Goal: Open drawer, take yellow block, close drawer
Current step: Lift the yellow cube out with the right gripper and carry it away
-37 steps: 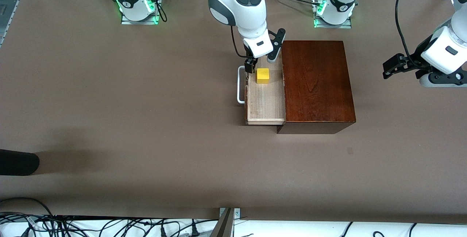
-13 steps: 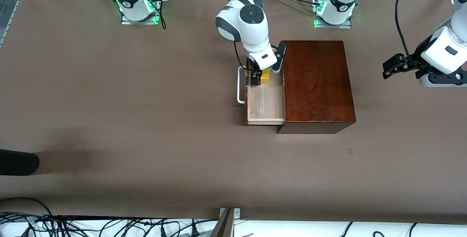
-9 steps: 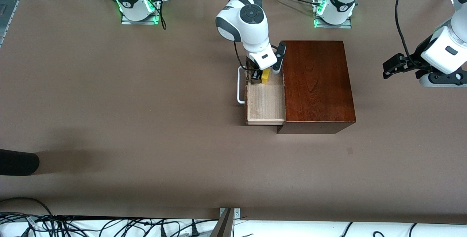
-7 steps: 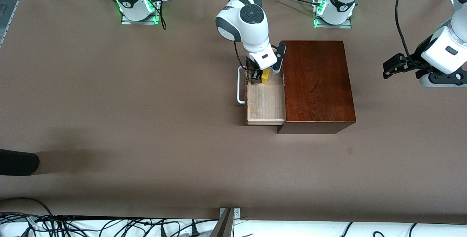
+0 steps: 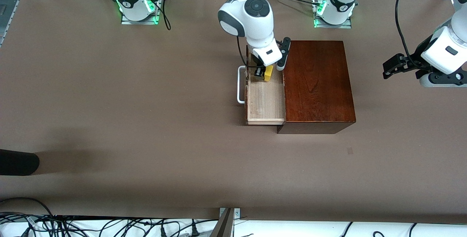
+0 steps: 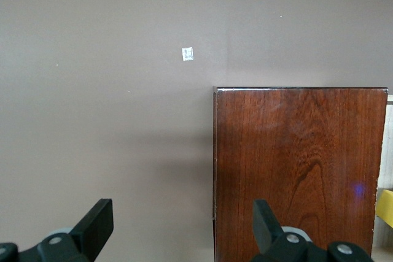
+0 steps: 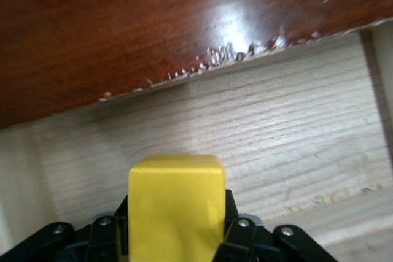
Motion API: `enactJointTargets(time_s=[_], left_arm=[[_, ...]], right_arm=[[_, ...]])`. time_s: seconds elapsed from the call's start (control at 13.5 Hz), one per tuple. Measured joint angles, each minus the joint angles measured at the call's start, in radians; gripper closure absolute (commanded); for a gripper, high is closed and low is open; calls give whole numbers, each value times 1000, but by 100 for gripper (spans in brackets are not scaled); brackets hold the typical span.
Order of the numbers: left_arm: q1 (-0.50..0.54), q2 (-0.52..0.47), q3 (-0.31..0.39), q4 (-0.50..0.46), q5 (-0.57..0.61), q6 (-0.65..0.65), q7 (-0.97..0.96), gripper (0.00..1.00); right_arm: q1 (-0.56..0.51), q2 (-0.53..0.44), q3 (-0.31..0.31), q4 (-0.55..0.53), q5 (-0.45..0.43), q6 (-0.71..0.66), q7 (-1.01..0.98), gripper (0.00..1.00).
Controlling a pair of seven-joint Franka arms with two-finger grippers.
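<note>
In the front view we see the right arm covering the drawer's (image 5: 265, 98) top corner; the yellow block (image 5: 268, 73) shows only partly beneath it.

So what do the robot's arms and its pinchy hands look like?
Both arms are smooth, rounded white shells with dark grey round caps at the joints and loose black cables. Their bases glow green. The right gripper has short black fingers under a white wrist block. The left gripper is black too, with two flat, wedge-shaped black fingers.
</note>
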Motion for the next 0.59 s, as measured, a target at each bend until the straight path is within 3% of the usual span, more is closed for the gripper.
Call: enactJointTargets(time_s=[0.37, 0.59], left_arm=[[0, 1, 0, 0, 0, 0, 0, 0], [1, 2, 1, 0, 0, 0, 0, 0]], right_arm=[[-33, -28, -18, 101, 29, -155, 5, 99], [-64, -82, -81, 90, 37, -243, 17, 99]])
